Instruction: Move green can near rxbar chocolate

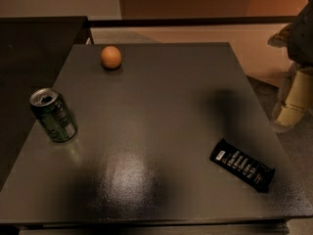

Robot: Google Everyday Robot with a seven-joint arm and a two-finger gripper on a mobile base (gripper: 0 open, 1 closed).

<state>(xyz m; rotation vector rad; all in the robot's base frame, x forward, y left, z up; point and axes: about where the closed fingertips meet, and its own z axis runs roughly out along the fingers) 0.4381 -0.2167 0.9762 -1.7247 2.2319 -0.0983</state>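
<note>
The green can (54,115) stands upright near the left edge of the dark grey table (161,97), with its silver top open and a white label panel facing right. The rxbar chocolate (242,165) lies flat in its black wrapper with white lettering, near the table's front right corner and angled down to the right. The two are far apart, across the width of the table. My gripper (293,99) hangs at the right edge of the view, beyond the table's right side and above the floor, holding nothing that I can see.
An orange round fruit (111,57) sits near the table's back left. A dark counter (34,43) runs along the left side. A rail and a pale wall lie behind the table.
</note>
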